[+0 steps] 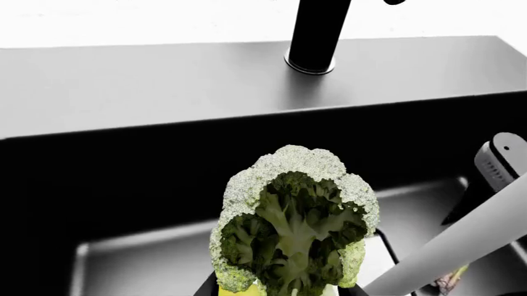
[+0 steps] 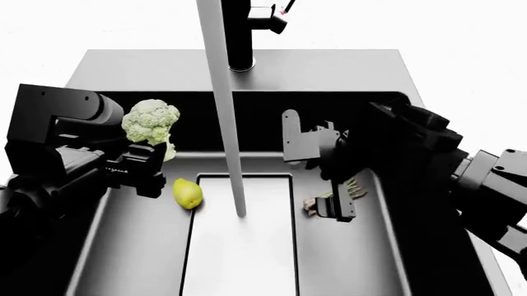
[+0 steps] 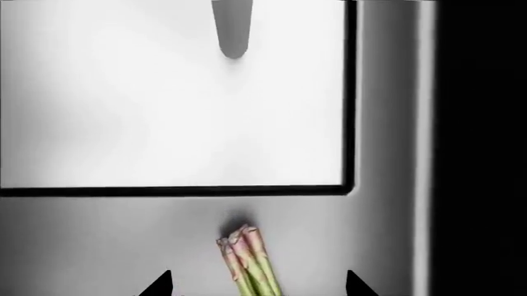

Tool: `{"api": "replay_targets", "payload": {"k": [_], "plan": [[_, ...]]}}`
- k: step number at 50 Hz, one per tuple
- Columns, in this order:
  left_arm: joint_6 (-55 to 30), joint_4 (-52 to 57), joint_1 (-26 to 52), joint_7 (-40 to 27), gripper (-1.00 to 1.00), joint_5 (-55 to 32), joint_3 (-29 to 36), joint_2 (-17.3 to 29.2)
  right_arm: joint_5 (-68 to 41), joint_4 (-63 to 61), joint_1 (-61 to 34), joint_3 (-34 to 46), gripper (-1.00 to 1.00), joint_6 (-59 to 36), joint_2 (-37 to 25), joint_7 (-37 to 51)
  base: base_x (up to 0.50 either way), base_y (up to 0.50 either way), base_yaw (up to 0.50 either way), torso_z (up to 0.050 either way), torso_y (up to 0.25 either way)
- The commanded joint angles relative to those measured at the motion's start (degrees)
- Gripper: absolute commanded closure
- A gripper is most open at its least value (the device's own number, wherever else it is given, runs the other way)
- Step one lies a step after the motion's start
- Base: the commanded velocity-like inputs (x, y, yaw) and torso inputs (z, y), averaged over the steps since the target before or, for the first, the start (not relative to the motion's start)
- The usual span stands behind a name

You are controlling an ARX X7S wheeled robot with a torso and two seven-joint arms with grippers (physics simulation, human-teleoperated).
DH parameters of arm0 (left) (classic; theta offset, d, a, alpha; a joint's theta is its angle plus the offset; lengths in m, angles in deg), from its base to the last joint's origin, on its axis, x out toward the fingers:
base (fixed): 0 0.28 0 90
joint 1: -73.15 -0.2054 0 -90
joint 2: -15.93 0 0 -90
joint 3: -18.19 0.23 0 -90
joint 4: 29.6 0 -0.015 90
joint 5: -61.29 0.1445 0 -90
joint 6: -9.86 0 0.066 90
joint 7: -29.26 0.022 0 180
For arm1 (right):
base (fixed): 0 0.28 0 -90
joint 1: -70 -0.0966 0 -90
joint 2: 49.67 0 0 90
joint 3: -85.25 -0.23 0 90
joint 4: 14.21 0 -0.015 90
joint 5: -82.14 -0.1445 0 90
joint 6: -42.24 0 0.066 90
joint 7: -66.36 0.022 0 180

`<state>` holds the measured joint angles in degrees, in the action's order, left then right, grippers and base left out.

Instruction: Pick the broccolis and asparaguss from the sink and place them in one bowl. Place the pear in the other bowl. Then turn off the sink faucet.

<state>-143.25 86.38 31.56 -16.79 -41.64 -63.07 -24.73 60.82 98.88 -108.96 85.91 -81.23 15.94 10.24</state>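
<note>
My left gripper [image 2: 155, 158] is shut on the stem of a broccoli [image 2: 150, 121], held up above the left side of the black sink [image 2: 329, 68]. The lower middle of the left wrist view is filled by the broccoli [image 1: 292, 228], with the left gripper [image 1: 280, 291] at its base. A yellow-green pear [image 2: 187, 193] lies on the sink floor just below. My right gripper [image 3: 257, 285] is open, low over the sink's right side, straddling the asparagus bundle [image 3: 247, 259] without touching it; the head view shows this bundle [image 2: 352, 187] under the right gripper [image 2: 334, 205]. Both bowls are out of view.
The black faucet post [image 2: 239, 37] stands on the back rim with its lever [image 2: 276, 18] to the right. A grey water stream [image 2: 226, 123] runs down onto the pale floor panel [image 2: 239, 246] between my arms. The sink walls are steep on all sides.
</note>
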Motion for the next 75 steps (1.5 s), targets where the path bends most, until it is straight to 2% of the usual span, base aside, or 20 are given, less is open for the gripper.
{"api": "replay_targets", "payload": {"k": [1,11,37,49,50,75], "plan": [[0.8,0.3,0.3,-0.7,1.0,-0.8,-0.3,0.6,2.7,8.9,1.8,2.3,-1.0,4.5,3.9,-1.6,0.0,0.0,0.0,0.0,0.0],[1.1,0.3,0.3,-0.6,1.0,-0.8,-0.2,0.7,4.3,19.8,4.2,3.5,-1.0,10.2,8.5,-3.5,0.0,0.0,0.0,0.0,0.0],[1.6,0.2,0.6,-0.7,1.0,-0.5,0.8,0.6,7.4,37.4,9.1,5.9,-1.0,18.7,15.0,-5.1,0.0,0.0,0.0,0.0,0.001],[2.1,0.5,0.3,-0.5,1.0,-0.6,0.7,0.9,8.0,38.5,9.9,6.5,-1.0,18.7,15.5,-5.3,0.0,0.0,0.0,0.0,0.0],[2.1,0.5,0.2,-0.5,1.0,-0.7,0.6,1.0,8.0,37.9,9.9,6.5,1.0,18.3,15.3,-5.3,0.0,0.0,0.0,0.0,0.0],[3.4,1.9,-0.7,0.2,1.0,-1.1,-0.2,1.6,4.6,9.5,4.3,2.4,1.0,5.1,4.1,0.5,0.0,0.0,0.0,0.0,0.0]]}}
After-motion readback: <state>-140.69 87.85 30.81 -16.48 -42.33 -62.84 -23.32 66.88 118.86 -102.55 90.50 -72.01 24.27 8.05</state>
